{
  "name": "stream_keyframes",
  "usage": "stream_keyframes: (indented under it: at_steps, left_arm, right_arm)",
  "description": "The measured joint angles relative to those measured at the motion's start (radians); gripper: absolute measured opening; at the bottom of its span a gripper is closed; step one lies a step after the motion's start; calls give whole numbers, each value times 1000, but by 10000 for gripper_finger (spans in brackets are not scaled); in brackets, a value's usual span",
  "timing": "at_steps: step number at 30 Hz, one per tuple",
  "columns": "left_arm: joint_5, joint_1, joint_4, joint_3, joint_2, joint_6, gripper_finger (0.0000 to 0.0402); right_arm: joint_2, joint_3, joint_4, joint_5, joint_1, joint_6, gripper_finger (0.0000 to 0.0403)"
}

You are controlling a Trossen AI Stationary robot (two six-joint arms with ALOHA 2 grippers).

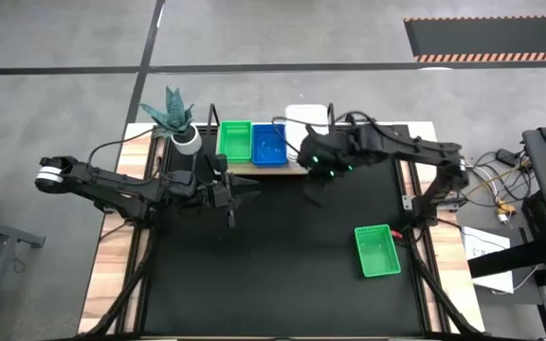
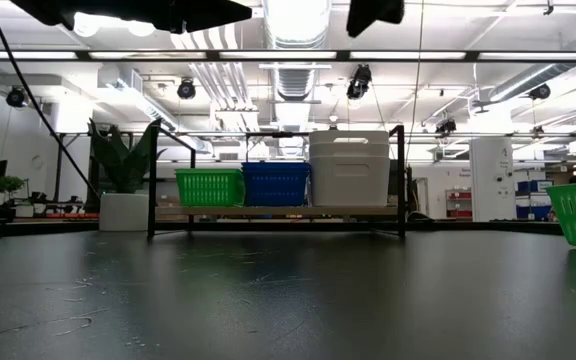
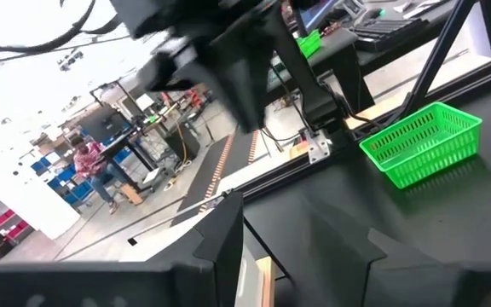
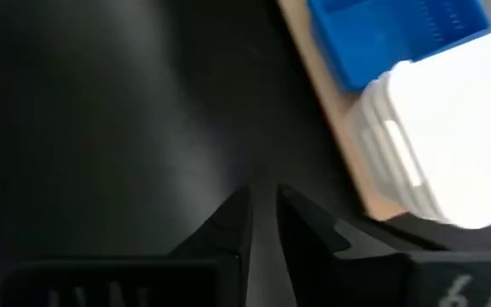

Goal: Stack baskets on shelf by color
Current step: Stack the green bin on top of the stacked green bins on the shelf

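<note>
The light-wood shelf point(image 1: 292, 169) stands at the table's far edge. On it from left to right are green baskets point(image 1: 234, 142), blue baskets point(image 1: 268, 144) and white baskets point(image 1: 308, 118); the low view shows them side by side point(image 2: 276, 183). One more green basket point(image 1: 377, 250) rests on its bottom on the table at the near right, and also shows in the left wrist view point(image 3: 420, 141). My left gripper point(image 1: 247, 187) is open and empty, in front of the shelf. My right gripper point(image 1: 313, 194) is slightly open and empty, just in front of the shelf's right part.
A white plant pot point(image 1: 186, 140) with a green plant stands left of the shelf. The black tabletop point(image 1: 273, 275) is bare between the arms and the near edge except for the green basket. Wooden strips run along the table's left and right sides.
</note>
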Motion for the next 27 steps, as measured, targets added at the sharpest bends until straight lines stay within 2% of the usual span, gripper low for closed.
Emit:
stream_keyframes:
  at_steps: [10, 19, 23, 27]
  left_arm:
    - [2, 0, 11, 2, 0, -28, 105]
    - [2, 0, 27, 2, 0, -30, 105]
    - [1, 0, 28, 2, 0, -52, 105]
    - [1, 0, 37, 2, 0, -55, 105]
  right_arm:
    - [-239, -462, 289, 48, 217, 220, 34]
    - [-341, -793, 278, 83, 405, 780, 34]
    - [-336, -900, 280, 62, 490, 964, 46]
    - [-320, -961, 281, 22, 542, 1084, 78]
